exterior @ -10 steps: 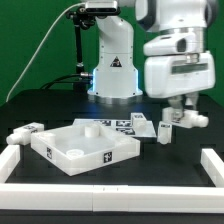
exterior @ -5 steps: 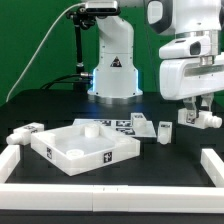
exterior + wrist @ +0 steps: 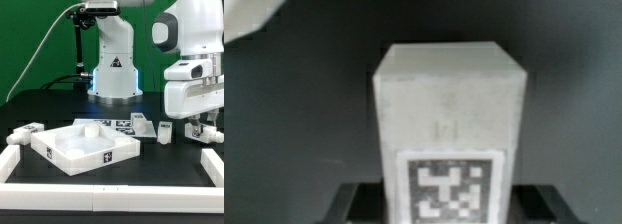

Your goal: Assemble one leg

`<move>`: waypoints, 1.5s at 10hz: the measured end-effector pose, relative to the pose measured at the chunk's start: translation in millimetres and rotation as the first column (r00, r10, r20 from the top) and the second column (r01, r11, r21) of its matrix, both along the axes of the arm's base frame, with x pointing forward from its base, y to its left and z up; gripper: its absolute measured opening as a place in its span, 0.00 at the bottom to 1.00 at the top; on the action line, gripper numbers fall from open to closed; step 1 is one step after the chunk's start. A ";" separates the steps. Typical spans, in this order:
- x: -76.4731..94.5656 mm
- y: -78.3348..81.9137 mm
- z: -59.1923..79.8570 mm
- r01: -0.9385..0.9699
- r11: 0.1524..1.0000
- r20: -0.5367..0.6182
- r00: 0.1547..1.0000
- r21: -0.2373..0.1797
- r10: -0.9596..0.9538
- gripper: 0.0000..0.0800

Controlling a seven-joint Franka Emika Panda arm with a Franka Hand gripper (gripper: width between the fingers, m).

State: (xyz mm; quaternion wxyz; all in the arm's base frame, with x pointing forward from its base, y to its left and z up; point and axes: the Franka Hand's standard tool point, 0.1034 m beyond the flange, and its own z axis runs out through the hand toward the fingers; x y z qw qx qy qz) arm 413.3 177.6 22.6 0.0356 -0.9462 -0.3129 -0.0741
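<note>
My gripper (image 3: pixel 201 127) is shut on a white square leg (image 3: pixel 190 128) and holds it lying level just above the table at the exterior view's right. In the wrist view the leg (image 3: pixel 445 105) fills the middle, with a marker tag on its near end, between the dark fingers (image 3: pixel 363 202) of my gripper (image 3: pixel 448 203). The white square tabletop (image 3: pixel 84 148) lies at the front centre. Another white leg (image 3: pixel 164 131) lies just left of the held one. A third leg (image 3: pixel 25 132) lies at the left.
The marker board (image 3: pixel 121 124) lies behind the tabletop, with a small white part (image 3: pixel 140 121) on it. White rails (image 3: pixel 214 162) edge the work area at the front, left and right. The robot base (image 3: pixel 112 72) stands at the back.
My gripper has moved toward the exterior view's right and downward with the leg still held in it. The other parts have not moved.
</note>
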 end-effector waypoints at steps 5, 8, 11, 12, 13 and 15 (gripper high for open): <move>6.5 -18.2 17.5 -0.022 0.999 -0.045 0.999 -0.040 0.020 0.53; 28.3 -66.9 75.1 -0.103 0.990 -0.084 0.992 -0.098 0.095 0.79; 58.4 -153.2 97.5 -0.225 0.970 -0.079 0.973 -0.095 0.218 0.81; 75.1 -182.2 102.9 -0.246 0.965 -0.070 0.968 -0.092 0.240 0.81; 81.7 -190.7 102.6 -0.242 0.966 -0.064 0.969 -0.092 0.237 0.81; 79.9 -187.4 101.4 -0.247 0.965 -0.067 0.968 -0.090 0.241 0.81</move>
